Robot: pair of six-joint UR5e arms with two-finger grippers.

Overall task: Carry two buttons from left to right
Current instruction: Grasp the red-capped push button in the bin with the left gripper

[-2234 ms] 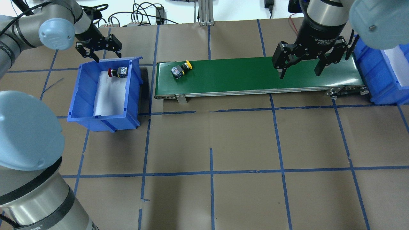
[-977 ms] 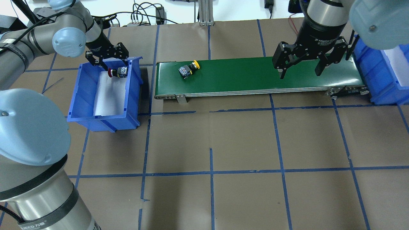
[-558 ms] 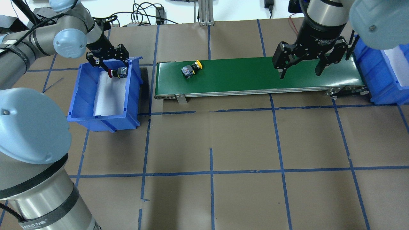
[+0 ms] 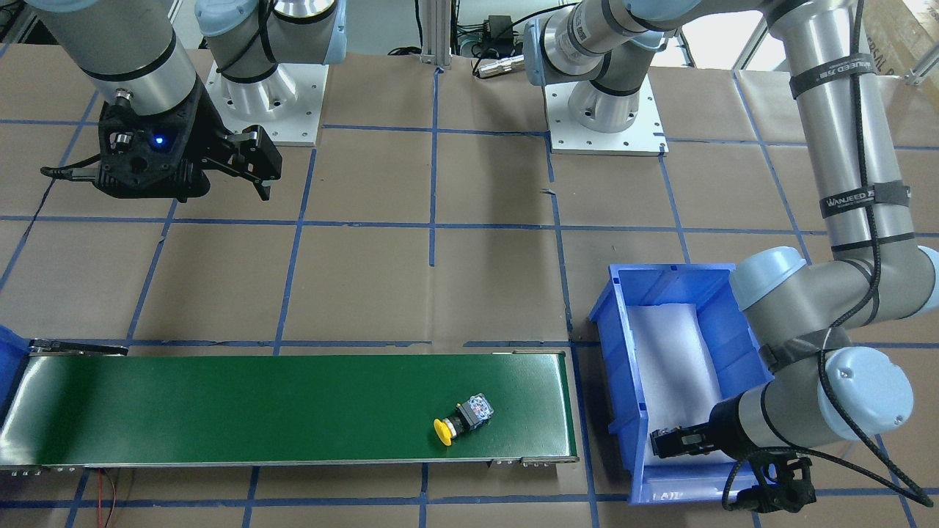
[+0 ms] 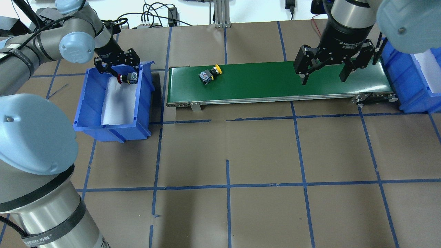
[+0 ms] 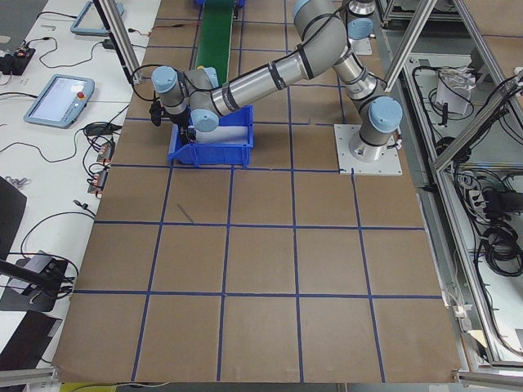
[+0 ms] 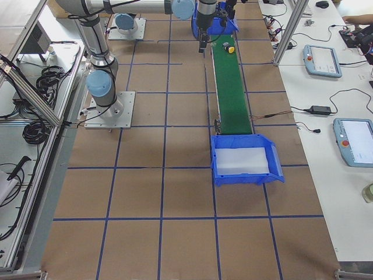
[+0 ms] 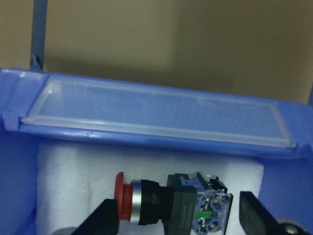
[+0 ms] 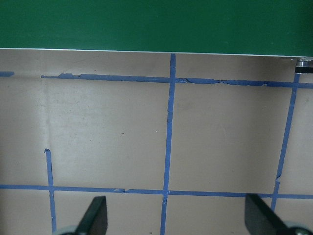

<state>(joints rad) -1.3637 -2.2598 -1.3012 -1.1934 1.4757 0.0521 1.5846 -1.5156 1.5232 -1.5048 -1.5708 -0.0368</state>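
The red-capped button point(image 5: 126, 78) lies on its side on white foam at the far end of the left blue bin point(image 5: 82, 103). My left gripper point(image 5: 124, 73) is open and down in that bin. In the left wrist view its fingertips point(image 8: 105, 218) stand on either side of the red-capped button point(image 8: 171, 205), apart from it. The yellow-capped button point(image 5: 209, 73) lies on the green conveyor belt point(image 5: 275, 81), in its left part; it also shows in the front view point(image 4: 462, 419). My right gripper point(image 5: 323, 80) is open and empty above the table in front of the belt.
A second blue bin point(image 5: 410, 89) with white foam stands at the belt's right end; it also shows in the right side view point(image 7: 245, 175). The table is brown paper with blue tape lines. Cables lie along the far edge.
The yellow-capped button has moved to the right along the belt. My left gripper has come down into the bin and now straddles the red-capped button. The right arm has not moved.
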